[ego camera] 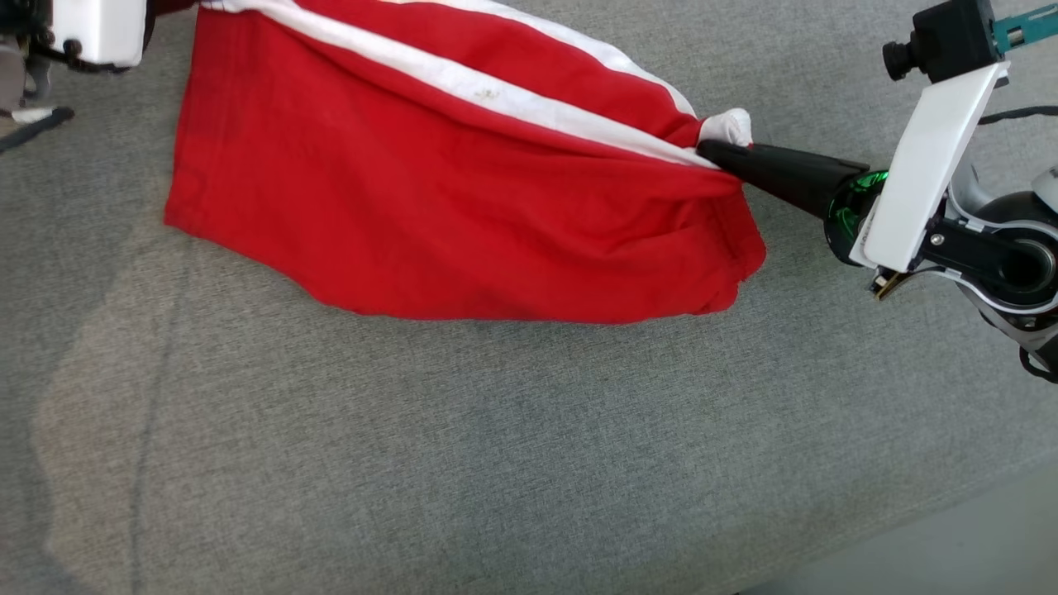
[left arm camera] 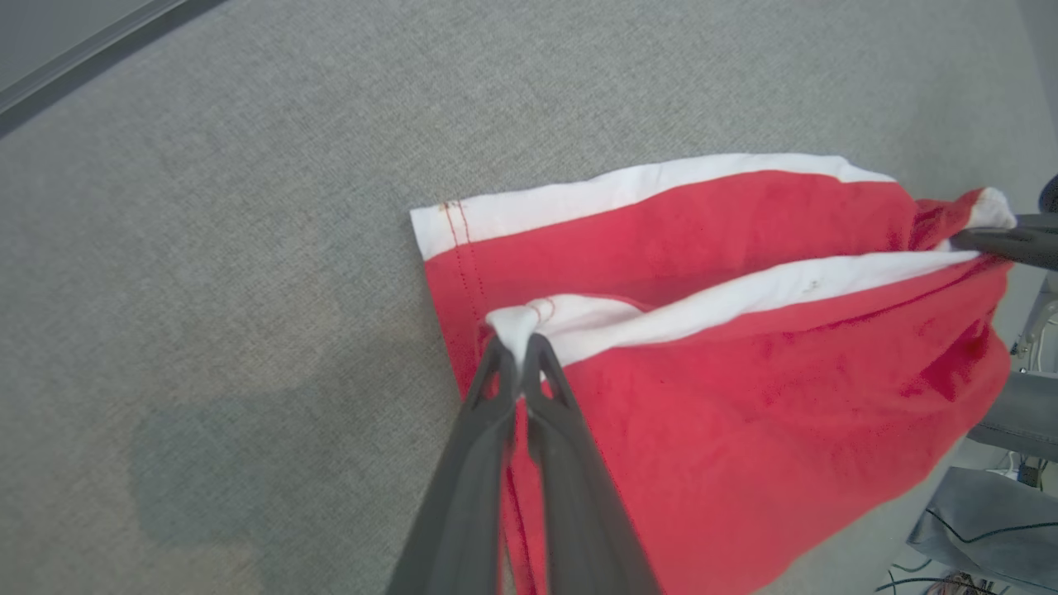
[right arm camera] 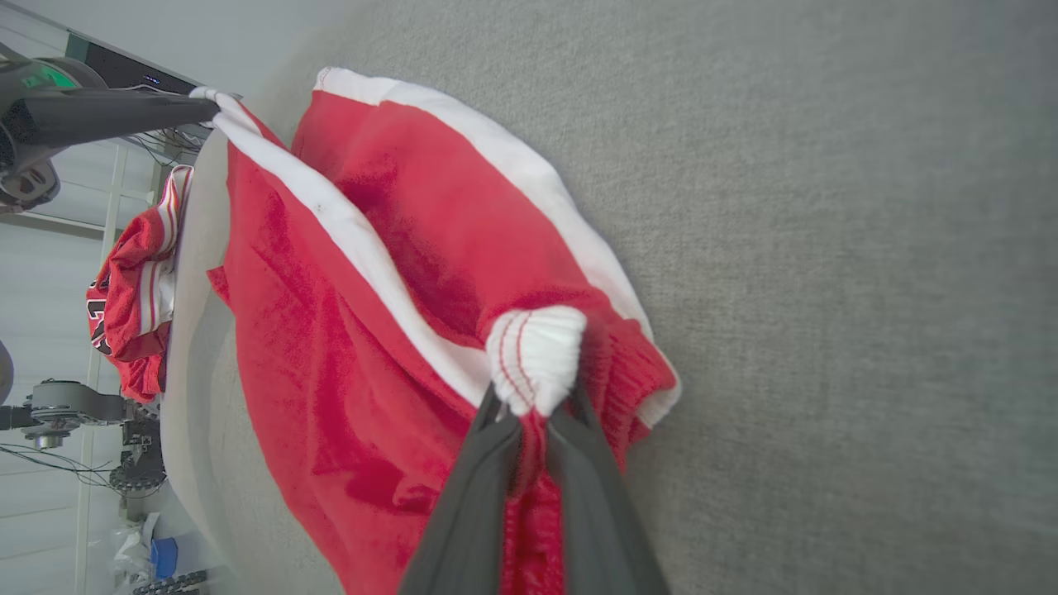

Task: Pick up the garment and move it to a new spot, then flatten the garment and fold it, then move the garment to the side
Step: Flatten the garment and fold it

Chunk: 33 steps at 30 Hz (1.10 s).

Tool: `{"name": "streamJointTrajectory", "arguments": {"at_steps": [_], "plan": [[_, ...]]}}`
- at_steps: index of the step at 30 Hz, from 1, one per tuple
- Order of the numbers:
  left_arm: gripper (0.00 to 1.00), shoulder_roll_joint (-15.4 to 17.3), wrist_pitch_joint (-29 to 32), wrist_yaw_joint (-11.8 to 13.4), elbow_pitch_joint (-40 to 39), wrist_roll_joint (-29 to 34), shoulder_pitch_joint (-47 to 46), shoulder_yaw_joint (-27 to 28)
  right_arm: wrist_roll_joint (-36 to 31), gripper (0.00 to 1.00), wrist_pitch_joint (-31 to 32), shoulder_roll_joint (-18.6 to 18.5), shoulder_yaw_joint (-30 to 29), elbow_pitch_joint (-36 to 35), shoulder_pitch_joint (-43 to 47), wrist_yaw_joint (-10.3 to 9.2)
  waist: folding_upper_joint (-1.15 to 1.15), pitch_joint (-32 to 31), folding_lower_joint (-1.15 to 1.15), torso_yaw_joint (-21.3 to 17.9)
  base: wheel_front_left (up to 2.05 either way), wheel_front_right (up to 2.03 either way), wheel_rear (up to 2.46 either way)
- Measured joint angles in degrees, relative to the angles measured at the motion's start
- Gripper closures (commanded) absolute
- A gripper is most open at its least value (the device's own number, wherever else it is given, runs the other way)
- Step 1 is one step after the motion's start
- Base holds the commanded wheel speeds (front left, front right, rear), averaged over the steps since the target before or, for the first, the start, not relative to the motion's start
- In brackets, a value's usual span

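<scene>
On the grey fabric-covered tabletop (ego camera: 496, 463), the red garment (ego camera: 463, 223) lies across the far part of the head view, with its upper edge raised off the surface. Two white stripes (ego camera: 446, 78) run along its length. The right gripper (ego camera: 712, 151) is clamped on the white ribbed corner at the garment's right end. The left gripper (left arm camera: 519, 347) is clamped on the white-hemmed corner at the left end. The edge between the two grips is drawn taut, and the red layer below sags to the tabletop. Beyond the tabletop edge, the right wrist view shows a second red-and-white cloth (right arm camera: 132, 306).
</scene>
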Motion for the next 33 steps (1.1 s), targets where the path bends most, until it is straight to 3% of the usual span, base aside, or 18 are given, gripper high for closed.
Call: {"name": "streamJointTrajectory", "arguments": {"at_steps": [23,24,25,26,27,28,29,33], "plan": [[1.0,-1.5,-0.7,-1.0,7.6,2.5,-4.6,-0.3,1.5,1.0,-2.8,3.4,-2.2,2.8,-0.6,0.0,0.0,3.1,0.0,-2.7,0.0,0.0,0.0],[0.93,-1.6,-0.8,-1.1,7.8,2.6,-4.6,-0.4,1.4,0.95,-2.8,3.7,-2.2,3.0,-0.7,0.0,0.0,3.1,0.0,-2.7,0.0,0.0,0.0],[0.71,-1.6,-0.8,-1.1,8.1,2.6,-4.6,-0.4,1.4,0.69,-2.8,4.0,-2.2,3.3,-0.8,0.0,0.0,3.0,0.0,-2.7,0.0,0.0,0.0],[0.5,-1.6,-0.8,-1.3,8.3,2.6,-4.6,-0.4,1.4,0.55,-3.0,4.2,-2.2,3.6,-1.0,0.0,0.0,3.0,0.0,-2.7,0.0,0.0,0.0],[0.5,-1.8,-1.0,-1.5,8.5,2.6,-4.6,-0.4,1.4,0.55,-3.0,4.4,-2.2,3.9,-1.2,0.0,0.0,2.9,0.0,-2.7,0.0,0.0,0.0],[0.0,-1.9,-1.5,-1.6,8.6,2.5,-4.6,-0.2,1.3,0.27,-3.0,4.5,-2.2,4.0,-1.4,0.0,0.0,2.8,0.0,-2.6,0.0,0.0,0.0],[0.0,-1.9,-1.5,-1.6,8.6,2.5,-4.6,-0.2,1.3,0.0,-3.0,4.5,-2.2,4.0,-1.4,0.0,0.0,2.8,0.0,-2.6,0.0,0.0,0.0],[0.0,-2.5,-2.7,-2.5,9.8,2.1,-4.6,0.3,0.8,0.0,-3.2,4.8,-2.4,5.0,-1.7,0.0,0.0,1.9,0.0,-2.5,0.0,0.0,0.0]]}}
